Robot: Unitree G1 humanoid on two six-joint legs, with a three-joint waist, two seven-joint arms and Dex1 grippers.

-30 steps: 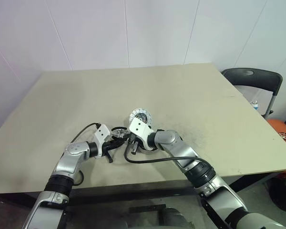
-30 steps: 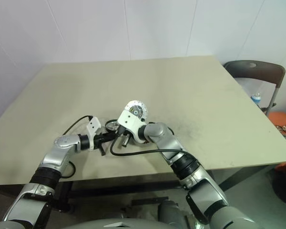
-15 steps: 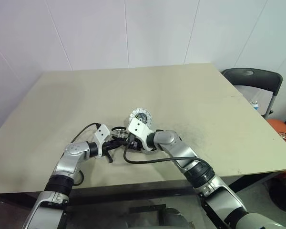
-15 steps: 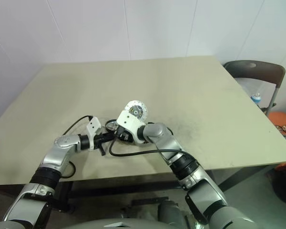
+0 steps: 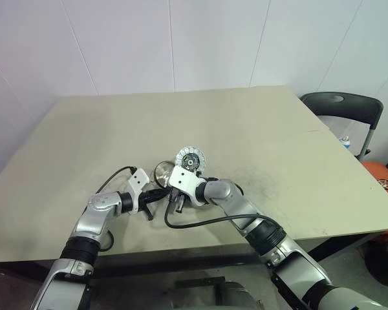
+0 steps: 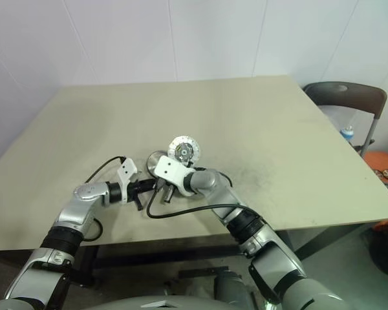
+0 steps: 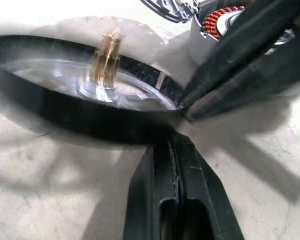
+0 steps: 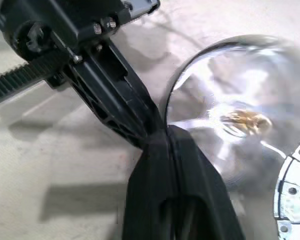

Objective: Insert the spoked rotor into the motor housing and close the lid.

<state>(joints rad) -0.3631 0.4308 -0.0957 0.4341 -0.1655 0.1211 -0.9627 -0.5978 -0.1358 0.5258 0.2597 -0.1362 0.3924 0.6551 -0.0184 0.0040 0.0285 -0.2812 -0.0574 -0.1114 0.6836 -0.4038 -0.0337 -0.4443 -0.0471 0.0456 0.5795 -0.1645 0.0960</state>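
My left gripper and right gripper are both clenched on the rim of the spoked rotor, fingertips meeting. The rotor tilts just beside the motor housing, whose lid stands open, near the table's front edge.

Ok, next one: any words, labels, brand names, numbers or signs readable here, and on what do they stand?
None can be read.
The spoked rotor, the lid and the motor housing: no lettering shows on them.
The left gripper and the right gripper: no readable marking.
The bottle by the chair: too small to tell whether it carries a label.
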